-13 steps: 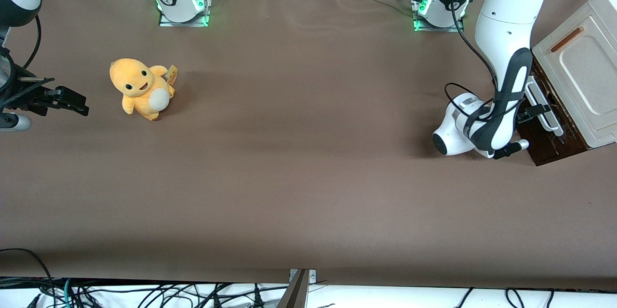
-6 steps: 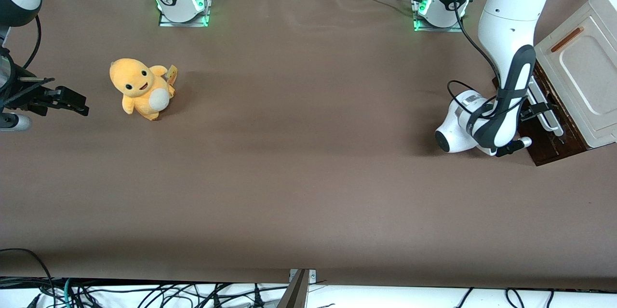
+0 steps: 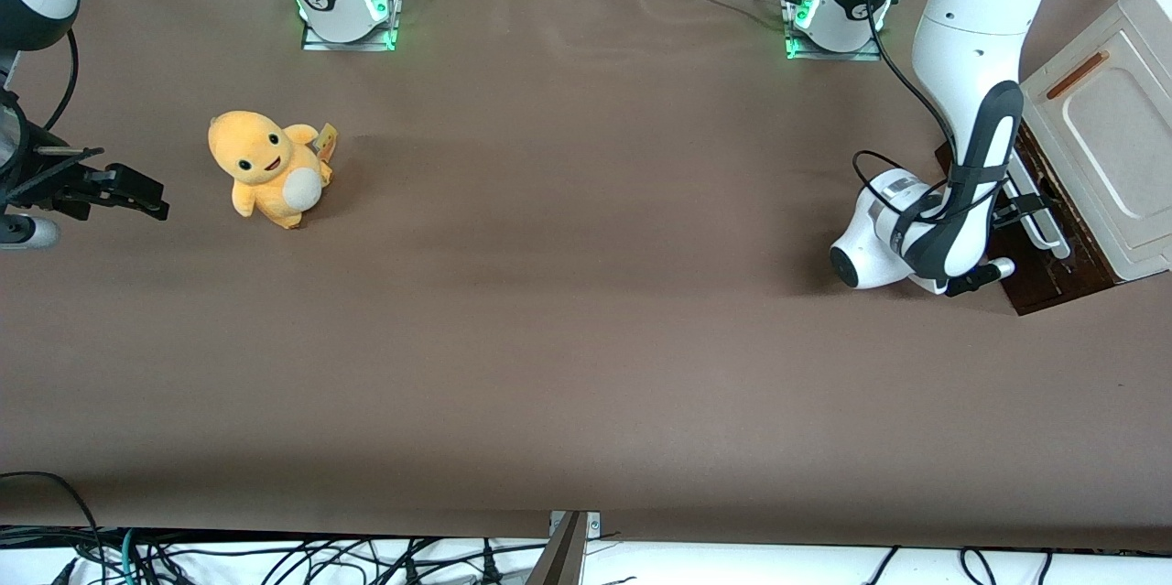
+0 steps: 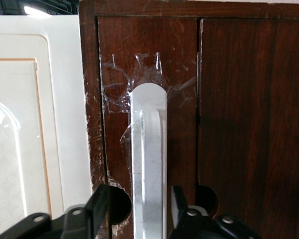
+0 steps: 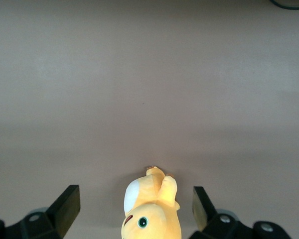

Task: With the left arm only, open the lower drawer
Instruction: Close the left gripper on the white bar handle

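The small black gripper (image 4: 139,209) of the large white jointed left arm (image 3: 971,63) sits right at the white loop handle (image 4: 148,164) of the lower drawer (image 3: 1039,260), a shallow drawer with a scuffed dark brown wooden front. In the left wrist view we see its two black fingers (image 4: 100,206) spread apart, one on each side of the handle bar, with narrow gaps between pad and bar, so they straddle it without clamping it. Crinkled clear tape (image 4: 139,74) lies on the wood around the rounded end of the handle.

From the front view we find the drawer at the working arm's end of the table, low in a cabinet whose cream panel (image 3: 1103,123) with a slim orange-brown handle (image 3: 1078,75) lies just beside the brown front. The arm bends down in front of the drawer, a black cable (image 3: 893,72) looping along it.

Toward the parked arm's end of the brown table (image 3: 568,338) sits a yellow-orange plush toy (image 3: 265,168) with a white belly, well apart from the drawer.
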Controlling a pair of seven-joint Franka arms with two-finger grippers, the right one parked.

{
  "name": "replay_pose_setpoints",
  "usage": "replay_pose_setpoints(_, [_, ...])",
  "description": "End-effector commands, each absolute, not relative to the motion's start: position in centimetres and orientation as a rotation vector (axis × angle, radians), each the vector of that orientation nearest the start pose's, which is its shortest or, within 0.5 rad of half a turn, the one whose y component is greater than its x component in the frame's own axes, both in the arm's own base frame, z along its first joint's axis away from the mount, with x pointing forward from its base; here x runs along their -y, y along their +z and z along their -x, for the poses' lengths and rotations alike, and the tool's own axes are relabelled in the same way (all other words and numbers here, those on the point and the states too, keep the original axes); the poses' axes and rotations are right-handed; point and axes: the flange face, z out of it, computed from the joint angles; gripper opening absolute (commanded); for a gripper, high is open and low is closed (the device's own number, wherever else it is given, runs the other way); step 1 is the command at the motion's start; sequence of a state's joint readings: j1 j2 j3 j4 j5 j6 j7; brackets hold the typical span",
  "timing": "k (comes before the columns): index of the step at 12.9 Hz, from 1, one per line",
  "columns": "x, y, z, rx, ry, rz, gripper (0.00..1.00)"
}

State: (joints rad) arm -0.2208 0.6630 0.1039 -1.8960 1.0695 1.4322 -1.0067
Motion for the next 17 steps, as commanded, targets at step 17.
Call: replay_pose_setpoints(17, [-3.3,16.3,-53.6,0.235,0.254,1.686,0.45])
